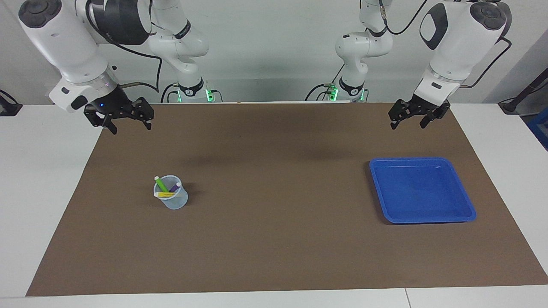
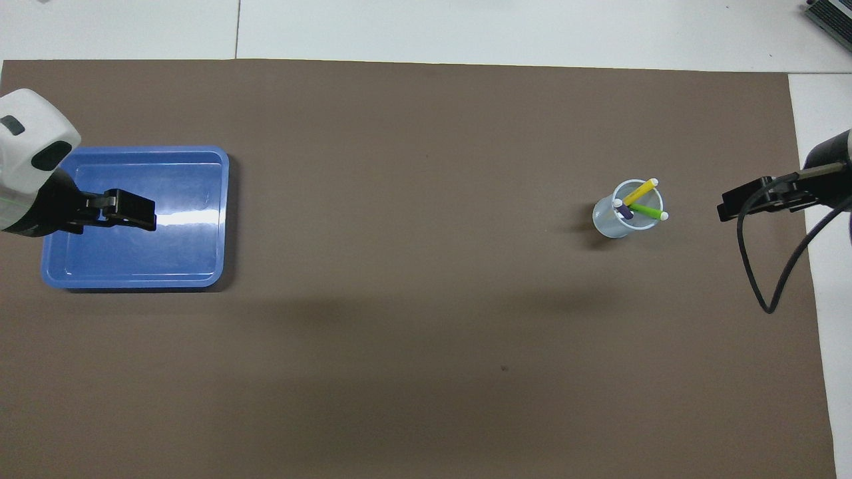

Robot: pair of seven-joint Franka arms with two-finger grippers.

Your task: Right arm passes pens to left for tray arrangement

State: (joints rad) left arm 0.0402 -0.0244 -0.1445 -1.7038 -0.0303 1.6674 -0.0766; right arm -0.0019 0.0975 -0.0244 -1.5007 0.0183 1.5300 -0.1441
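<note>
Three short slim marker pens (image 1: pixel 167 188) – one bright green, one purple, one yellow, each with a pale whitish end – stand leaning together in a small translucent bluish plastic cup (image 1: pixel 171 198). The cup sits upright on the brown mat (image 1: pixel 274 239) that covers the white surface (image 1: pixel 43 192), toward the right arm's end and about midway between the edge nearest the robots and the edge farthest from them.

The shallow bright blue plastic tray (image 1: pixel 466 205), roughly square with rounded corners and a raised rim, lies flat on the mat toward the left arm's end, well apart from the cup, with nothing in it.

The right arm's black two-finger hand (image 1: pixel 128 122) hangs in the air over the mat at its own end – fingers spread wide, holding nothing. The left arm's black hand (image 1: pixel 409 119) hangs over the tray, also wide and empty. Neither hand touches anything.
</note>
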